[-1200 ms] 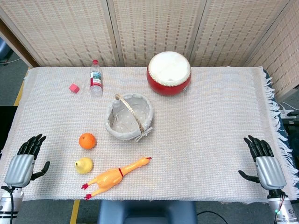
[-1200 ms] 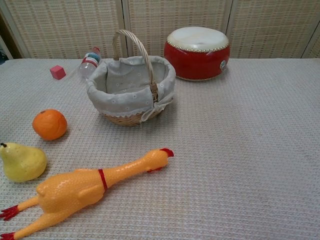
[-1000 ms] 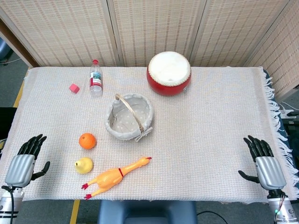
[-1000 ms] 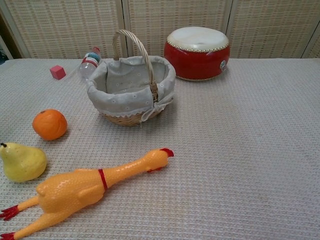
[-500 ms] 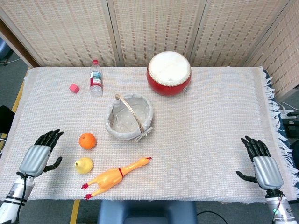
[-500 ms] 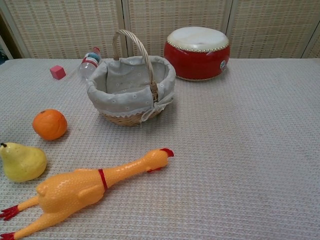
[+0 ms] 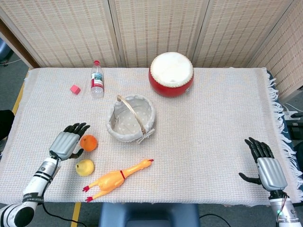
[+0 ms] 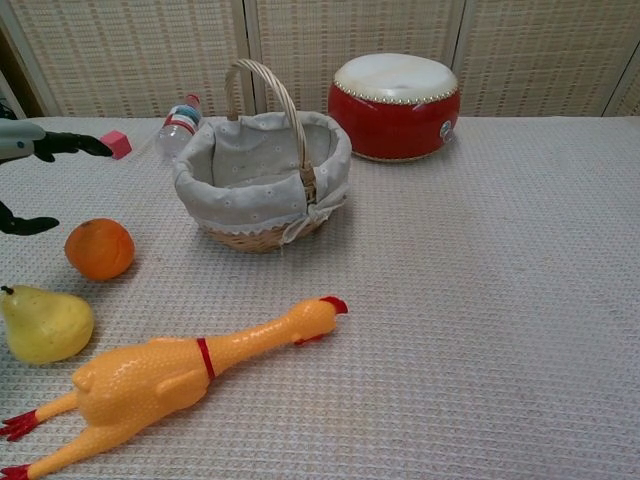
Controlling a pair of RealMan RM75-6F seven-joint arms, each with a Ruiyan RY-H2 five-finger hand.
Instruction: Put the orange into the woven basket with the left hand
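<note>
The table [image 7: 213, 123] is covered edge to edge with a pale woven cloth, fringe hanging off the right side. Far middle there's a red drum [image 7: 171, 74], and far left a water bottle [image 7: 96, 79] lying down next to a small pink cube [image 7: 75, 89]. A lined woven basket [image 7: 130, 119] sits mid-table. Near left: an orange [image 7: 88, 142], a yellow pear [image 7: 84, 167] and a rubber chicken [image 7: 117, 180] lying flat.

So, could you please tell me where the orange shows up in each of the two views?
Head view: orange left of centre, beside the left hand.
Chest view: orange at far left, above the pear.
Shared landmark: the woven basket, up and to the right of it in both.
</note>
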